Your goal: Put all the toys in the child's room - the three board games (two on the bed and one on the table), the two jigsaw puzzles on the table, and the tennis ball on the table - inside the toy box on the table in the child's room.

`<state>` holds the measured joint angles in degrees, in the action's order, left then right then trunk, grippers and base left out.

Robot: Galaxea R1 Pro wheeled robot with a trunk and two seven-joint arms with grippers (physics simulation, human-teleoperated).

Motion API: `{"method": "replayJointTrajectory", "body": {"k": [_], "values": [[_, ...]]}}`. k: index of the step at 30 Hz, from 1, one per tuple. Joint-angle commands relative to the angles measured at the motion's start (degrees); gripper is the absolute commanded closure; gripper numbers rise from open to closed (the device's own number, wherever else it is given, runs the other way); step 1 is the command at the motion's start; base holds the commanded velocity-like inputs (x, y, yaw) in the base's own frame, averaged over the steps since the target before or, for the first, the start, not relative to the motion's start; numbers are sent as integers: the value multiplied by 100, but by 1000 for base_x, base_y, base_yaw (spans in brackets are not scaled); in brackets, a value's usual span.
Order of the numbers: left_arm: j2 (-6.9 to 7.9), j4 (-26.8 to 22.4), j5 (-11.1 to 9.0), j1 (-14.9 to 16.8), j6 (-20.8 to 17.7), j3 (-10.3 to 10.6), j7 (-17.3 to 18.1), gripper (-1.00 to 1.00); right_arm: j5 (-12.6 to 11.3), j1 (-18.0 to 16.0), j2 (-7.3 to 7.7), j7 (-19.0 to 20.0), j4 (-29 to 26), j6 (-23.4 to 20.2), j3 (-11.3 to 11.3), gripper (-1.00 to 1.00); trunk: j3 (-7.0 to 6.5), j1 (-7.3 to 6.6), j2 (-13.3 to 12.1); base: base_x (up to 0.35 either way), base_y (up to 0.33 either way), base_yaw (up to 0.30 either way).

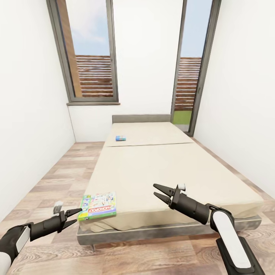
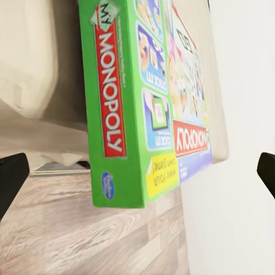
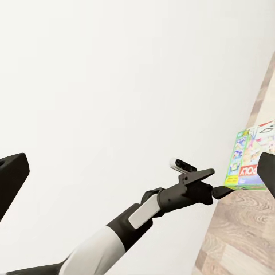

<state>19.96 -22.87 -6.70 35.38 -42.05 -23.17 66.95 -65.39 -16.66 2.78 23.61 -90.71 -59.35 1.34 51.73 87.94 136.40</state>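
Observation:
A white board game box with a green edge and red Monopoly logo lies flat on the near left corner of the bed. My left gripper is open, its tips just off the box's left edge; the left wrist view has the box close between the spread fingers. A small blue board game rests far up the mattress near the headboard. My right gripper hangs open over the bed's near end, holding nothing. The table, toy box, jigsaw puzzles and tennis ball are out of view.
White walls close in on both sides of the bed, with wood plank floor along its left and right. Tall dark-framed windows stand behind the grey headboard. The right wrist view looks across at my left arm and the Monopoly box.

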Motion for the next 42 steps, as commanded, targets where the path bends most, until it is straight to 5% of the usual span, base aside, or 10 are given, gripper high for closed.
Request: {"method": "replayJointTrajectory", "body": {"k": [1,35,36,42], "values": [[-1,2,-7,4,-45,-12,11,-100,53,-4,-3,56,1,-19,7,-100,6,0,2,112,0,0],[-23,2,-7,4,-43,-12,11,-100,70,-4,-23,48,1,-15,7,-100,6,0,2,11,-59,0],[-24,2,-7,4,-42,-12,11,100,70,-4,-23,48,1,-15,7,-100,6,0,2,0,-3,0],[-23,2,-7,4,-47,-12,11,100,76,-4,-23,48,1,-13,7,-100,6,0,2,0,-1,0]]}}
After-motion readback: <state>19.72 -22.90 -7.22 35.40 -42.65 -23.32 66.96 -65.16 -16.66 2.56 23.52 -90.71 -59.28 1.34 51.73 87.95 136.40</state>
